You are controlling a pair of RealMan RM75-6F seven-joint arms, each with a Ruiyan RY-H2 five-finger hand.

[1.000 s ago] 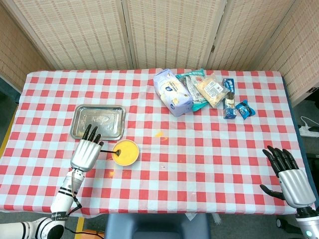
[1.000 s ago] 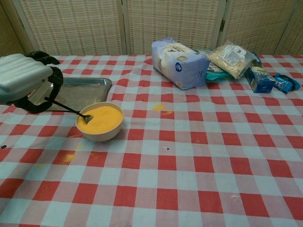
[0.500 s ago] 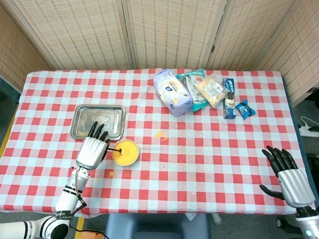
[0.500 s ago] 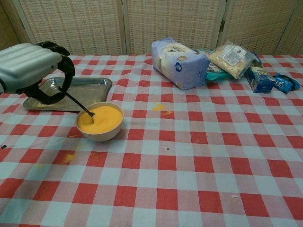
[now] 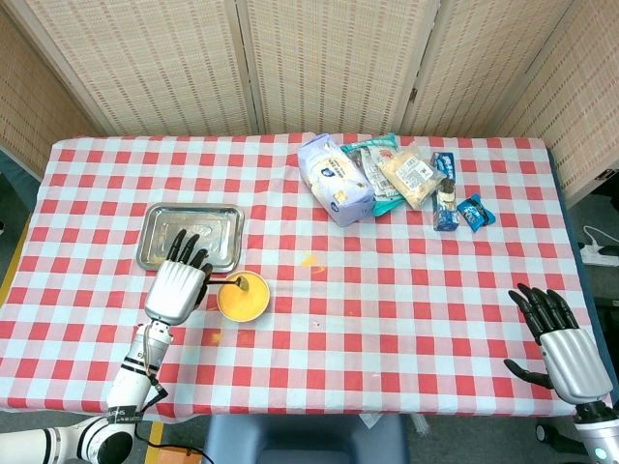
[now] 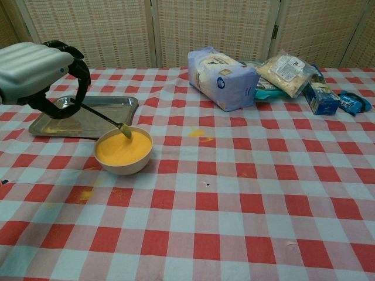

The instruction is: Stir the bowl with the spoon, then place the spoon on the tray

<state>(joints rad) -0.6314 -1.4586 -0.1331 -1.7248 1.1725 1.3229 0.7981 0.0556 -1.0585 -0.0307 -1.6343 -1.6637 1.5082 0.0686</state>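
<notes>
Left robot hand [image 6: 35, 73] pinches spoon [image 6: 108, 120], tip raised over bowl [image 6: 123, 151]. Right robot hand [image 5: 561, 348] idle, spread.

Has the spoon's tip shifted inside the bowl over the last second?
Yes. The spoon tip has moved from the near-left of the bowl toward its far rim, closer to the tray, gripped by the left hand.
</notes>
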